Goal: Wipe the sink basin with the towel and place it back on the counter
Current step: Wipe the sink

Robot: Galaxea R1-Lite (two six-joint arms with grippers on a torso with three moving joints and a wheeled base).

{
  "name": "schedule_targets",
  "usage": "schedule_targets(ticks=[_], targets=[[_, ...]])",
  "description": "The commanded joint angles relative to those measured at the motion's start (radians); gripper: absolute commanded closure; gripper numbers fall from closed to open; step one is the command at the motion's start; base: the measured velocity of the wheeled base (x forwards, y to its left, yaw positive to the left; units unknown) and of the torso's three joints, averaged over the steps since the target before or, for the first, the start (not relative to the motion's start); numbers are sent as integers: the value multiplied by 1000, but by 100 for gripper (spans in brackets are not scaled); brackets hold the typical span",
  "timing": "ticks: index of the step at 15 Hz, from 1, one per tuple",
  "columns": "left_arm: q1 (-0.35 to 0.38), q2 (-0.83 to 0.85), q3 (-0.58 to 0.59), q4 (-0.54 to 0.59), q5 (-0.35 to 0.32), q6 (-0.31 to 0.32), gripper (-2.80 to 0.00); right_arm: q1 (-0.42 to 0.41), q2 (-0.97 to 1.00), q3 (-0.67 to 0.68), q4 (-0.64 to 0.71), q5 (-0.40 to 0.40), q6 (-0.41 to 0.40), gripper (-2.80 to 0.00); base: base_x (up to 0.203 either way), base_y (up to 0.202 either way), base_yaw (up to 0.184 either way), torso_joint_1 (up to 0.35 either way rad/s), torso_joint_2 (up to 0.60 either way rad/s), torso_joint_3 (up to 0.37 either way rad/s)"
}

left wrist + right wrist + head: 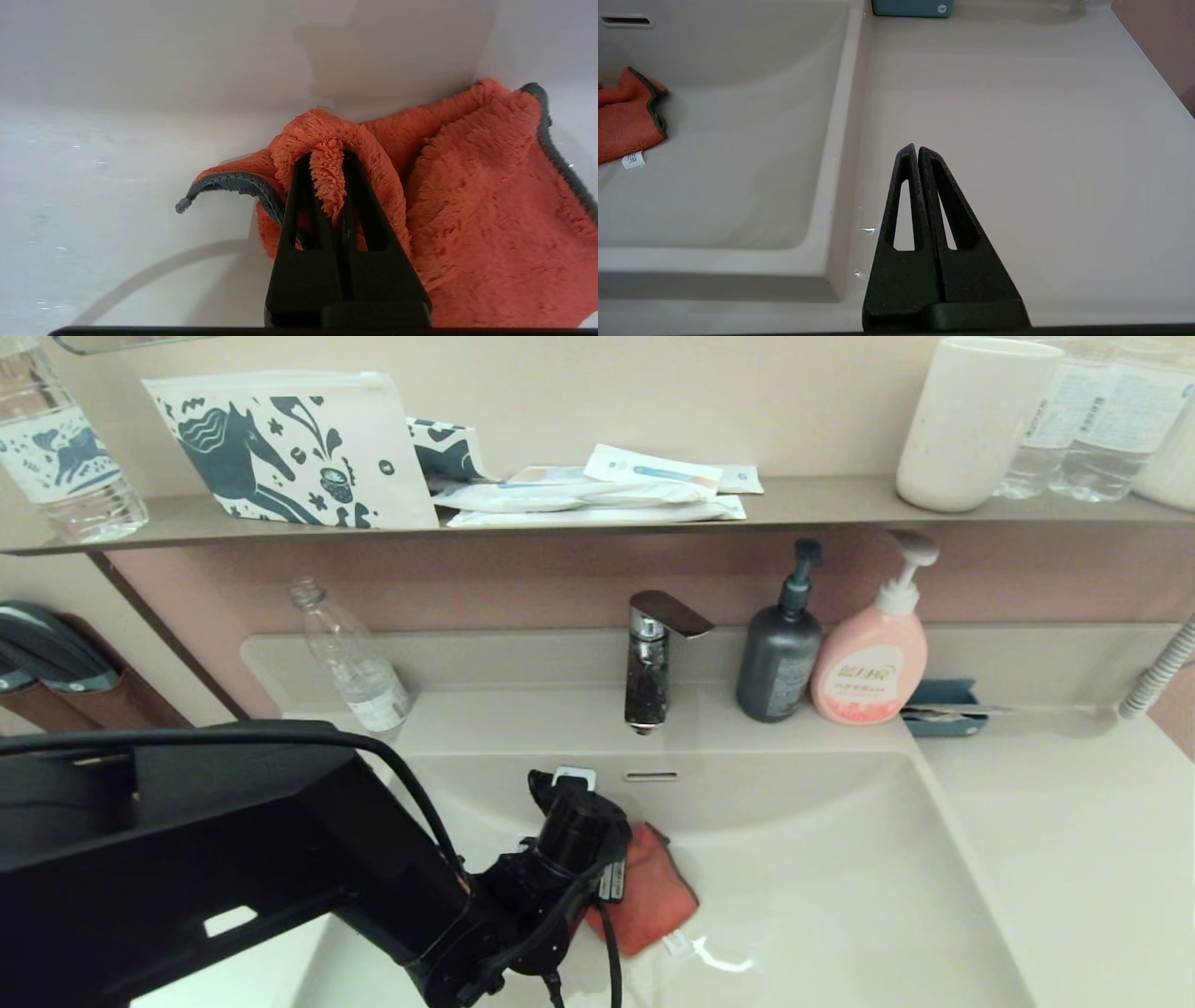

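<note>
Thin pinch on the towel [472,210] in the sink basin [840,859].
Our left gripper [322,161] clamps one fold; dragging could pull it free.

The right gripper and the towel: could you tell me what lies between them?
The right gripper hangs shut over the counter; between it and the towel lie only bare counter, the raised rim and bare sink basin floor, seen in the right wrist view.

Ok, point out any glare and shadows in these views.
Head view: bright glare streaks on the sink basin floor just right of the towel. Left wrist view: a curved shadow crosses the basin floor near the left gripper, with a darker patch on the wall above. Right wrist view: small glints on the counter edge.
</note>
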Motion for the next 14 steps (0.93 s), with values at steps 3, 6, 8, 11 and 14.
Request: schedule_targets(ticks=[3, 6, 8, 11, 14], targets=[[-34, 77, -73, -4, 15, -16, 0, 0, 1, 0, 0, 0, -1, 0, 0, 0, 0, 0, 0, 0], [-64, 101, -116, -3, 20, -16, 0, 0, 1, 0, 0, 0, -1, 0, 0, 0, 0, 0, 0, 0], [-79, 132, -161, -5, 67, -18, 0, 0, 1, 0, 0, 0, -1, 0, 0, 0, 0, 0, 0, 0], [-102, 152, -222, -2, 104, -18, 0, 0, 1, 0, 0, 0, -1, 0, 0, 0, 0, 0, 0, 0], [-130, 129, -240, 3, 128, -21, 0, 0, 1, 0, 0, 0, -1, 0, 0, 0, 0, 0, 0, 0]])
